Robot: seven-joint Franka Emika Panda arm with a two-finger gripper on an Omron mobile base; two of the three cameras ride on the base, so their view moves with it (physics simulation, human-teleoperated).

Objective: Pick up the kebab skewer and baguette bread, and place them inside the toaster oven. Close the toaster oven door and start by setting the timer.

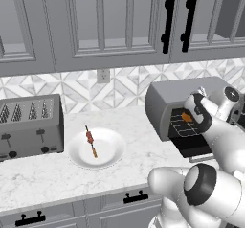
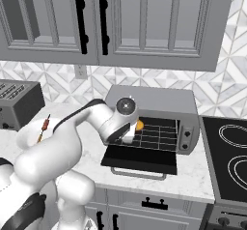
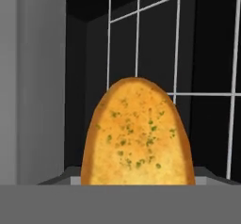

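Observation:
The toaster oven (image 1: 182, 92) (image 2: 159, 101) stands on the counter with its door (image 1: 197, 148) (image 2: 140, 160) folded down flat. My gripper (image 1: 192, 119) (image 2: 133, 131) reaches into the oven's left side over the wire rack (image 3: 207, 53). The golden baguette bread (image 1: 186, 118) (image 2: 140, 125) (image 3: 136, 133) sits right at the gripper's tips and fills the hand view; the jaws appear closed on it, with the fingertips hidden. The kebab skewer (image 1: 91, 141) (image 2: 44, 126) lies on a white plate (image 1: 112, 151) left of the oven, away from the gripper.
A slotted grey toaster (image 1: 28, 124) (image 2: 14, 103) stands at the far left of the counter. The oven's knob panel (image 2: 187, 135) is on its right side. A black cooktop (image 2: 231, 151) lies right of the oven. Wall cabinets hang overhead.

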